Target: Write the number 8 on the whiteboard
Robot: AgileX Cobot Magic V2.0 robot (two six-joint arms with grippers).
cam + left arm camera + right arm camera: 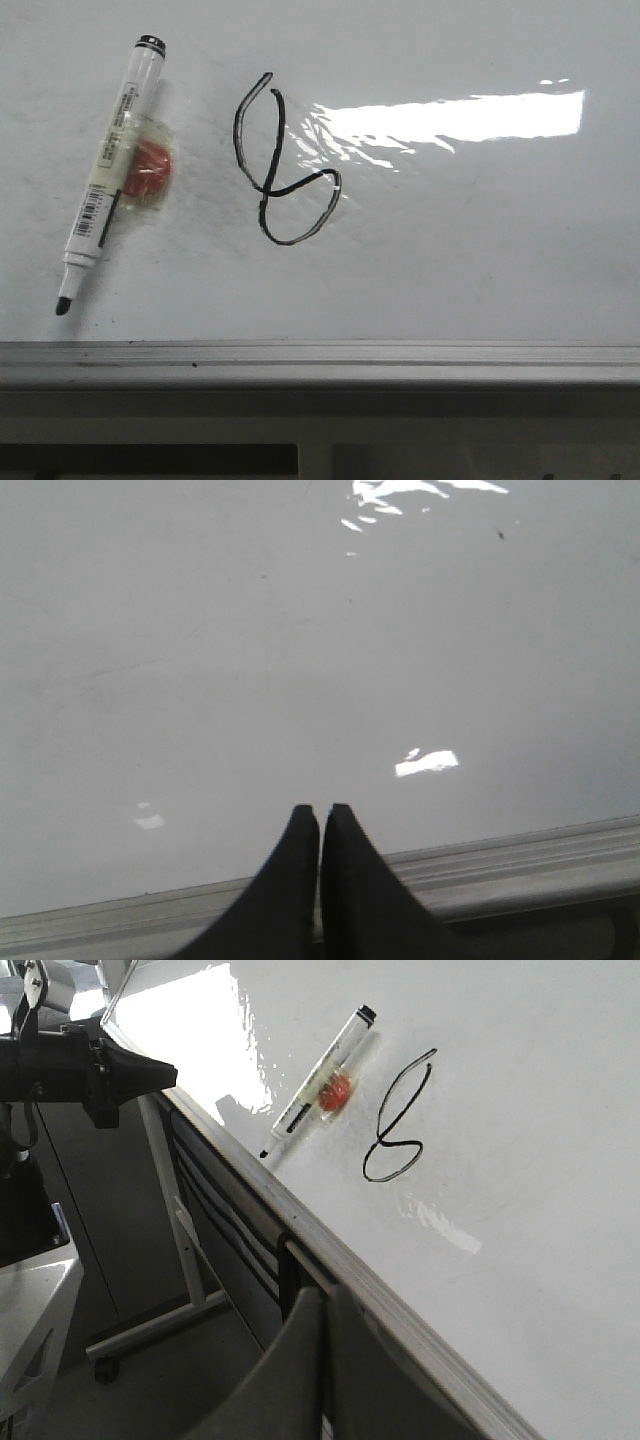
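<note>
Evidently finished: the number 8 (283,165) drawn on the whiteboard (480,250), marker (108,170) laid aside; left claw (320,815) and right claw (327,1305) pinched empty.

whiteboard (480,270): 1 | number 8 (285,165): 1 | marker (108,170): 1 | end effectors: 2

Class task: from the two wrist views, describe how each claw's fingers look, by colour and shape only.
The left claw has two matte black fingers tapering to blunt points. The right claw has similar dark grey, smooth fingers. No cables or markings show on either.
</note>
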